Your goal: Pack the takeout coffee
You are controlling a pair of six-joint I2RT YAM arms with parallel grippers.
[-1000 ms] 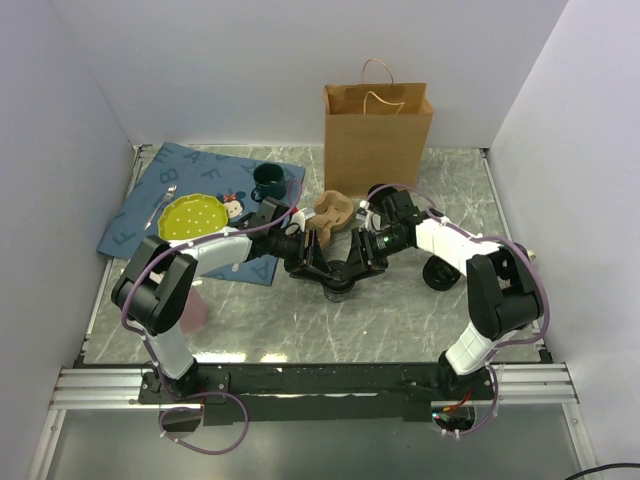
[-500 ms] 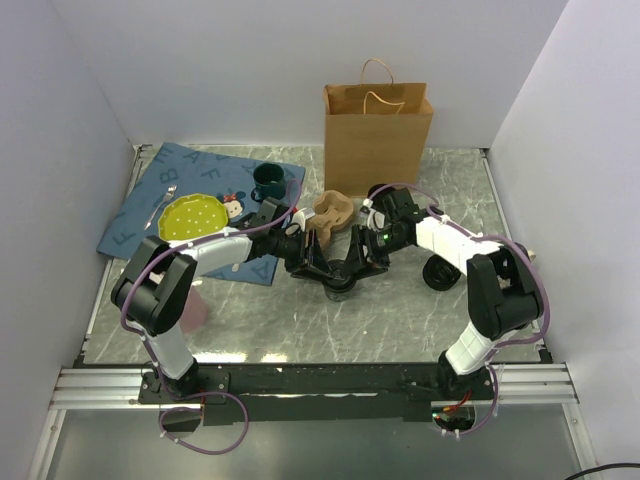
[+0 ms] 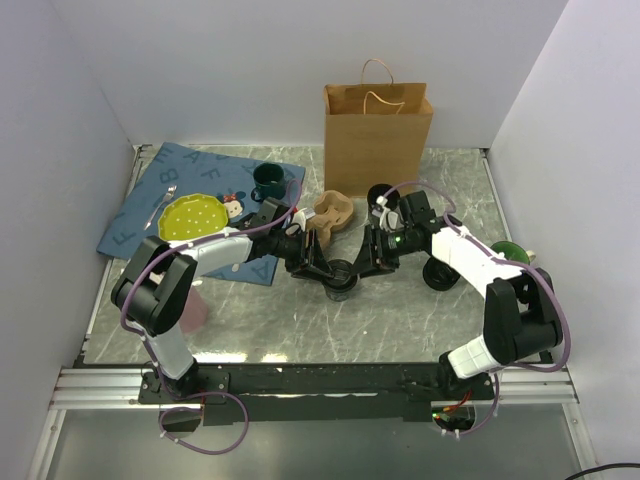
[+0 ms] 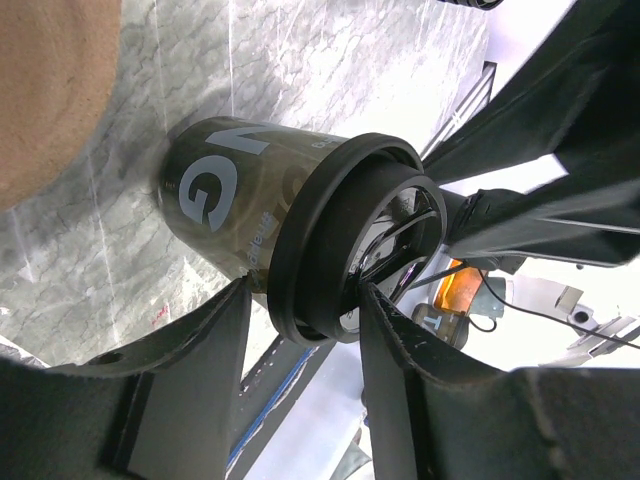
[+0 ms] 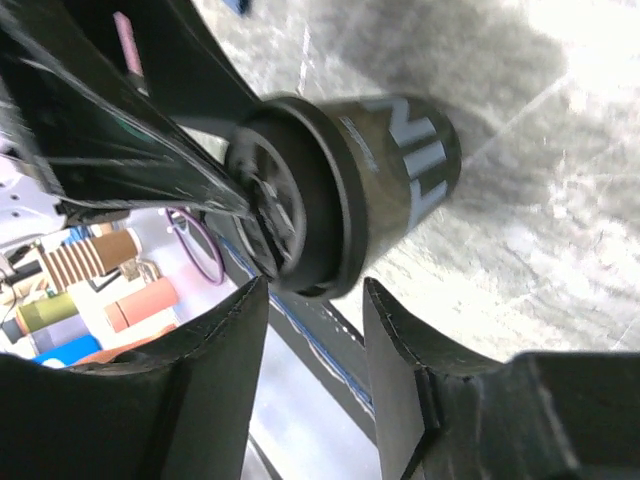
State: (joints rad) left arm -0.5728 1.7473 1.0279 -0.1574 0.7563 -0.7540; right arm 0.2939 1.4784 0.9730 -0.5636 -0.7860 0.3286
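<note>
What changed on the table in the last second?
The right gripper backed away from the cup toward the right, its arm swinging out with it; its jaws stand open, clear of the lid. The left gripper still appears to clamp the cup at its lid. Cup, bag, plate and mug have not moved.

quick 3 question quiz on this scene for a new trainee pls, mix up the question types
1. True or false: the takeout coffee already sits inside the paper bag.
2. Which claw has its fingers around the coffee? A) left claw B) right claw C) neither
3. Fill in: the green mug stands on the blue ____.
Key: 1 false, it stands on the table. 2 A; the right claw is open. 3 mat.
</note>
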